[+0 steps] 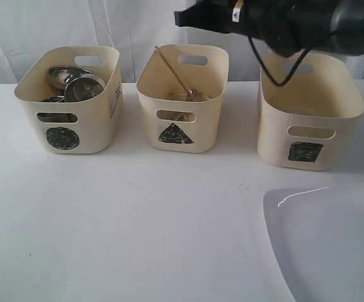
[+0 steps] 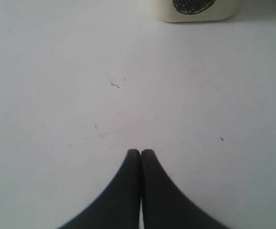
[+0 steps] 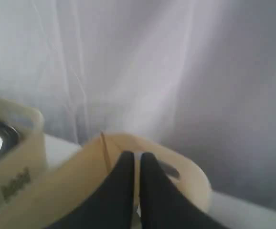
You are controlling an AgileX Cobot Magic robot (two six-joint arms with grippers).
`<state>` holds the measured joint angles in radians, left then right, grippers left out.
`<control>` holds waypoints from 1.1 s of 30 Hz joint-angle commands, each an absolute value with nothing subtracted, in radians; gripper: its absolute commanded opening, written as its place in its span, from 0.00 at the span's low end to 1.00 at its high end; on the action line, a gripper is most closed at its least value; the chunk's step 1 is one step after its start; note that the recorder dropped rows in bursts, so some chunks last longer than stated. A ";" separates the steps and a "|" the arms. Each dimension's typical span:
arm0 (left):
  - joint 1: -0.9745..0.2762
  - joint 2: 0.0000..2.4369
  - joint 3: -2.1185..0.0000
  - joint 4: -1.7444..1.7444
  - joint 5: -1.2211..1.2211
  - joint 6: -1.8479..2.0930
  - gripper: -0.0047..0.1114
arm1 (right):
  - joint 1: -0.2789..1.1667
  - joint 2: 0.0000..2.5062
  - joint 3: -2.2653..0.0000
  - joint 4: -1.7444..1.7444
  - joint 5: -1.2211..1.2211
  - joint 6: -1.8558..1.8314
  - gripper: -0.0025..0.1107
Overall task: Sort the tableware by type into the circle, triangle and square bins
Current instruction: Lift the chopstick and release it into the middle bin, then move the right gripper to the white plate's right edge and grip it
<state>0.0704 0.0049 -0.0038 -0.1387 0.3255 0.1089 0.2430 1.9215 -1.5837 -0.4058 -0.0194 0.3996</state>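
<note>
White table (image 1: 138, 220) w/ a white curtain (image 1: 43, 25) behind it. Right gripper (image 3: 137, 155) has its fingers pressed together w/ nothing between them, hanging up over the triangle bin (image 1: 201, 129). Left gripper (image 2: 141, 151) is likewise pinched tight & empty, low over bare tabletop in front of the circle bin (image 1: 91, 129). Going outward: wooden chopsticks (image 1: 169, 68) lean inside the triangle bin, and something small lies at the bottom by them. Prob the cutlery, but too blurry to call. Circle bin holds the steel stuff, a steel bowl (image 1: 61, 75) & at least one steel cup (image 1: 82, 87) piled together; can't spot a white bowl in there. Square bin (image 1: 276, 141) looks empty from this angle, tho its floor is partly hidden. The large white plate (image 1: 327, 242) sits on the table front right, well apart from the bins. So imo mostly done: round things & sticks are sorted, and plate into the square bin is what's left.
</note>
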 commanded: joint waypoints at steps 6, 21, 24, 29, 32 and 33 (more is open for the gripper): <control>0.069 0.000 0.000 -0.144 0.353 0.109 0.04 | 0.207 1.669 -1.555 -0.688 0.732 0.382 0.02; 0.069 0.000 0.000 -0.144 0.353 0.109 0.04 | -0.258 1.507 -1.033 0.125 0.830 -0.411 0.02; 0.069 0.000 0.000 -0.144 0.353 0.109 0.04 | -0.301 1.553 -1.035 0.445 0.953 -0.740 0.02; 0.069 0.000 0.000 -0.144 0.353 0.109 0.04 | -0.301 1.562 -1.035 0.388 0.969 -0.808 0.02; 0.069 0.000 0.000 -0.144 0.353 0.109 0.04 | -0.301 1.562 -1.034 0.307 0.963 -0.803 0.08; 0.069 0.000 0.000 -0.144 0.353 0.109 0.04 | -0.301 1.562 -1.034 0.297 0.965 -0.801 0.12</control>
